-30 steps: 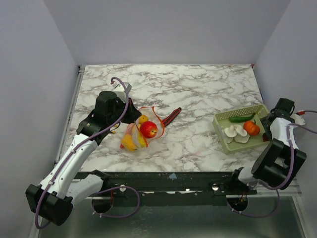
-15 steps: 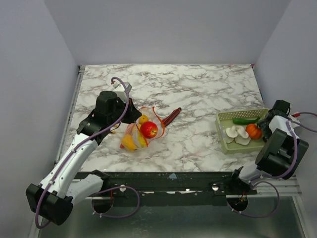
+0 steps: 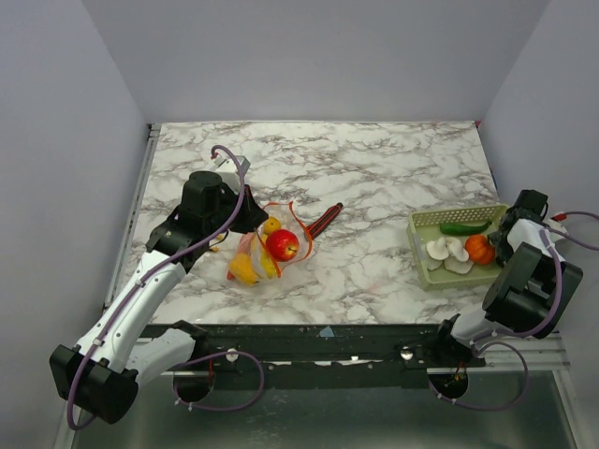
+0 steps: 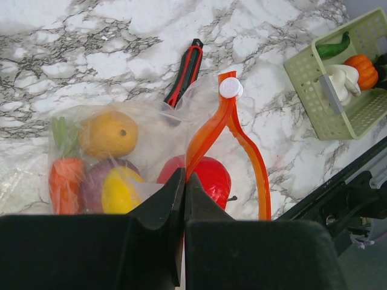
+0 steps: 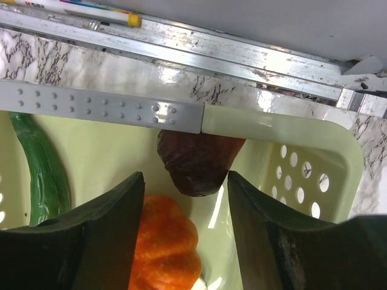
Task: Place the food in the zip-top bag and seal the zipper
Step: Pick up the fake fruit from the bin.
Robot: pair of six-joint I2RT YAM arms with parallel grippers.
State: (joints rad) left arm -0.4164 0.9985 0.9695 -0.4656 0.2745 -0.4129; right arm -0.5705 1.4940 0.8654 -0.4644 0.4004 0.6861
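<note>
Two at once: pinching the zip-top bag (image 4: 151,121) by its zipper (image 4: 208,130) in the closed left gripper (image 4: 183,178); holding the right gripper (image 5: 184,181) spread over the basket (image 5: 272,133) and its pumpkin (image 5: 166,235), possibly touching.

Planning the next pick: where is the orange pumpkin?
The orange pumpkin is at the top view's right, inside the green basket, beside the white mushrooms.

Worktop (image 3: 374,178): smooth, glossy marble pattern
Zip-top bag (image 4: 154,115): clear, crinkled plastic film
Food (image 5: 166,241): smooth glossy plastic
Basket (image 5: 284,130): pale-green perforated plastic, shiny
My left gripper (image 4: 184,184): matt black
</note>
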